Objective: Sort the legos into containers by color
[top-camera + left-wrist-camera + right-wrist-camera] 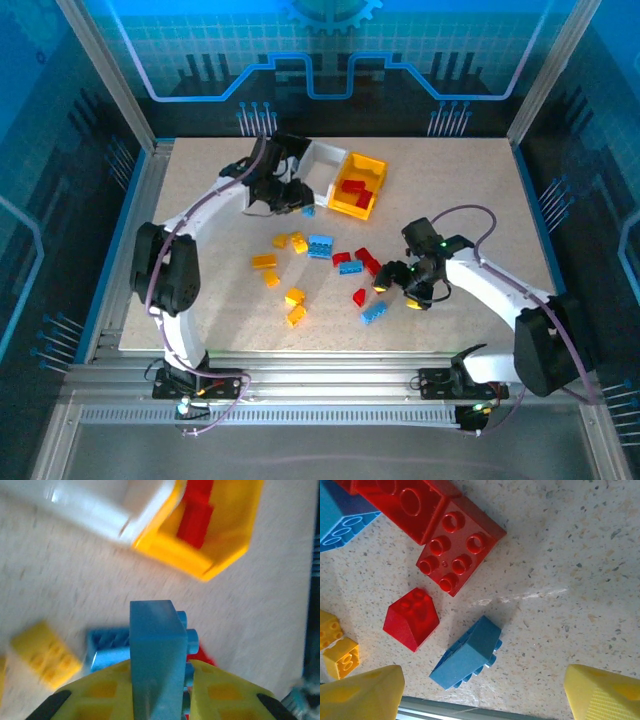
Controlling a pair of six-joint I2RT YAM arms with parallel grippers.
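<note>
Legos (320,245), one blue brick (152,650) in left jaws, one blue block (467,655) before wide right jaws

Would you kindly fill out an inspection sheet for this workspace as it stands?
Surface: speckled beige table, level.
Job's things: yellow bin holds red bricks; white bin beside it; loose bricks of yellow, blue and red mid-table.
Clutter: nothing seen.
Grippers: left gripper shut on a light blue brick; right gripper open over a blue brick.
Cables: purple cables run along both arms.
Surroundings: blue-lit enclosure walls, metal frame.
</note>
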